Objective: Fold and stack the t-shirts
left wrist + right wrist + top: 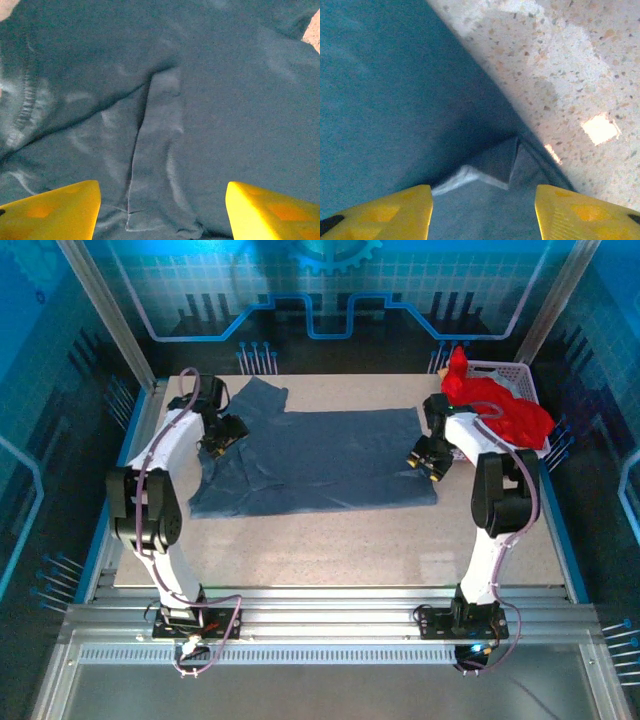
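Note:
A slate-blue t-shirt (320, 462) lies spread flat across the middle of the table. A red t-shirt (497, 408) is heaped on the white basket at the back right. My left gripper (222, 437) hovers over the shirt's left part, jaws open, with a creased sleeve fold (157, 165) lying between its yellow fingers (55, 210). At the shirt's right edge, my right gripper (428, 462) is open too. A small turned-up corner of cloth (500, 167) sits just ahead of its yellow fingers (580, 212), with nothing pinched.
The white lattice basket (512, 373) stands at the back right corner under the red shirt. Bare speckled tabletop (330, 550) lies in front of the blue shirt. Metal frame posts rise at the back corners.

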### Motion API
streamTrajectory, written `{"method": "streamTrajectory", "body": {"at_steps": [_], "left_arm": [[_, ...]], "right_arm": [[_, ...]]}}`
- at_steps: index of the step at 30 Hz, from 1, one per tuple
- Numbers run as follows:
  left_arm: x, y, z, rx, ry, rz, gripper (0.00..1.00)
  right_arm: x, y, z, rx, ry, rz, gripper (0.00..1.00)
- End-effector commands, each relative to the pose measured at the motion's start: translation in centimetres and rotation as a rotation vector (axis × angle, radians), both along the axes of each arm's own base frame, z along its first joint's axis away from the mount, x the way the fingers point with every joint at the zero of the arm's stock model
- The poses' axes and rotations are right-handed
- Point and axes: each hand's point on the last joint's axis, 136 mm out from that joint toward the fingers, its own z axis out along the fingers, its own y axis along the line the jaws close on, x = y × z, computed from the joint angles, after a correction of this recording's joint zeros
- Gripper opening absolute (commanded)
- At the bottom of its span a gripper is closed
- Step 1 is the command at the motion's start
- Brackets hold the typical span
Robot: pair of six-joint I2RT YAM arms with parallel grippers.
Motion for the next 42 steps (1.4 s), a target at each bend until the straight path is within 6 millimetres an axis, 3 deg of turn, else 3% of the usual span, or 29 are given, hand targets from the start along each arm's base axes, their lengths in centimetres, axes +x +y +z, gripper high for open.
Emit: {"method": "streamTrajectory", "body": {"at_steps": [1,5,8,12,17,22,28,36,39,42], "left_arm": [[-4.0,1.3,0.9,-0.022,0.043,0.093,0.66],[-8.8,0.1,-1.9,-0.112,0.128,0.129,0.52],[-11.0,-0.2,-4.4,-0.182,0.179,0.171,0.36],[-11.6,0.3,-6.6,-0.264,0.216,0.262,0.20],[-11.5,1.7,-8.9,-0.254,0.261,0.341,0.15],[-12.1,3.7,-11.1,-0.198,0.341,0.429,0.12],[-14.3,4.9,-11.7,-0.146,0.405,0.487,0.10],[-19.4,6.8,-11.5,-0.117,0.447,0.571,0.07],[-19.8,7.4,-11.0,-0.128,0.423,0.572,0.06],[-18.1,7.3,-8.9,-0.140,0.339,0.548,0.07]], "right_arm": [[-0.7,-0.3,3.9,0.016,-0.092,0.041,0.64],[-4.2,0.3,3.4,0.038,-0.082,0.077,0.58],[-5.8,1.2,2.3,0.056,-0.102,0.132,0.39],[-6.9,1.9,0.2,0.076,-0.063,0.150,0.23],[-6.8,1.3,-2.5,0.036,-0.005,0.140,0.22],[-6.3,-0.3,-3.8,-0.049,0.070,0.142,0.23],[-9.8,-0.3,-5.1,-0.059,0.224,0.131,0.23],[-15.3,1.6,-4.0,-0.040,0.220,0.111,0.27],[-15.4,1.5,-3.1,-0.040,0.169,0.104,0.31],[-13.2,1.9,-1.0,-0.039,0.031,0.160,0.30]]}}
